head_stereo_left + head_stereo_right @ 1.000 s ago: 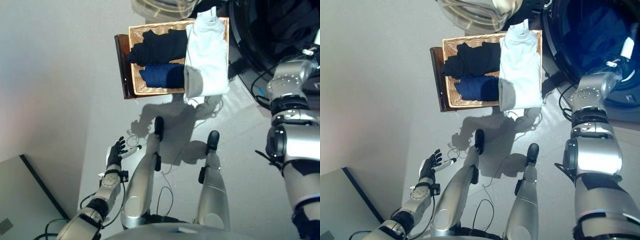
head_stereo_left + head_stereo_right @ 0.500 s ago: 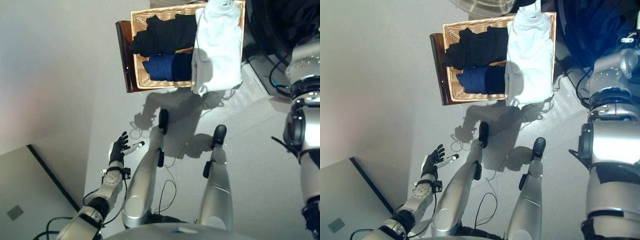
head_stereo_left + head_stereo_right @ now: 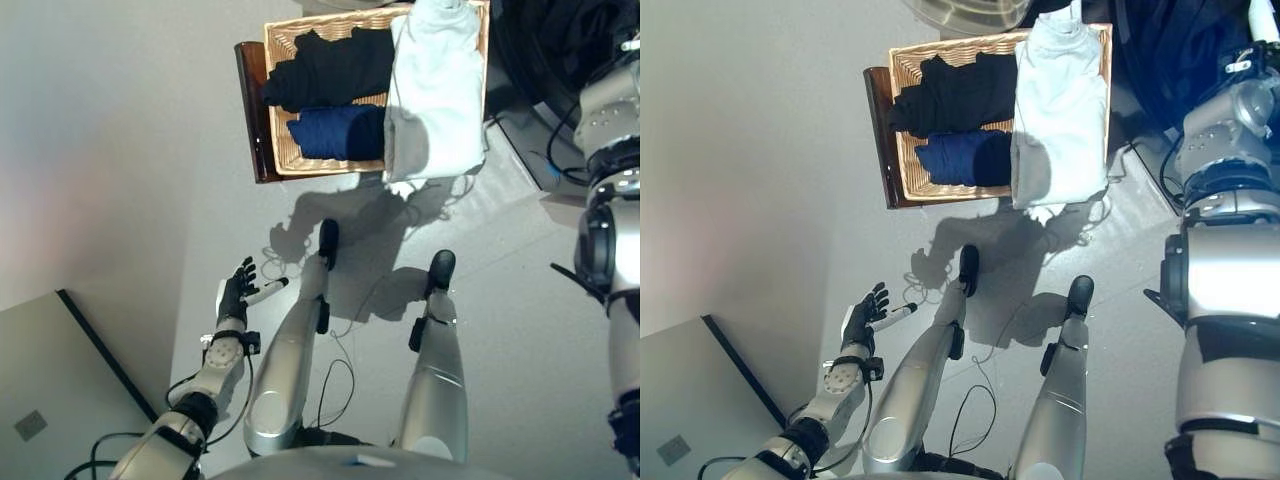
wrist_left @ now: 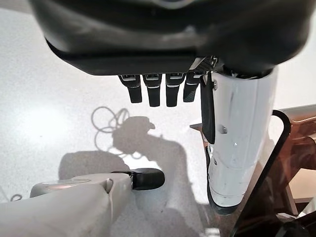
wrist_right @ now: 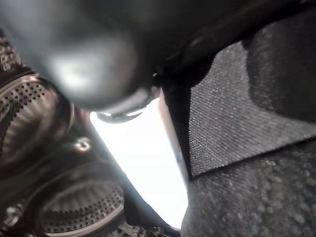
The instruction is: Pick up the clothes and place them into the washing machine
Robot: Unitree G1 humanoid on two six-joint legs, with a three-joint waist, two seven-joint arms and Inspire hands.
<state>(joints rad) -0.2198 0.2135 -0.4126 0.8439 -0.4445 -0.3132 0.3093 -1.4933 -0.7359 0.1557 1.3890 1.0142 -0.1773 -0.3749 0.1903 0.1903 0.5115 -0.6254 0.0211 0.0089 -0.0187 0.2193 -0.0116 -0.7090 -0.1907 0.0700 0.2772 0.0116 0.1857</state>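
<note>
A wicker basket on the floor ahead holds black clothes, a folded blue garment and a white garment draped over its right side. The washing machine's dark opening lies at the top right, and my right arm reaches up into it, so the hand is mostly out of both eye views. In the right wrist view my right hand's white thumb lies against dark grey cloth inside the perforated drum. My left hand hangs open and idle at the lower left, holding nothing.
The basket rests on a dark brown stand. The washer's glass door shows at the top edge. A grey panel with a dark edge lies at the lower left. Pale floor stretches to the left of the basket.
The camera has shifted, so the basket sits higher and further right in the picture. My right arm reaches slightly further up into the machine. The left hand stays put.
</note>
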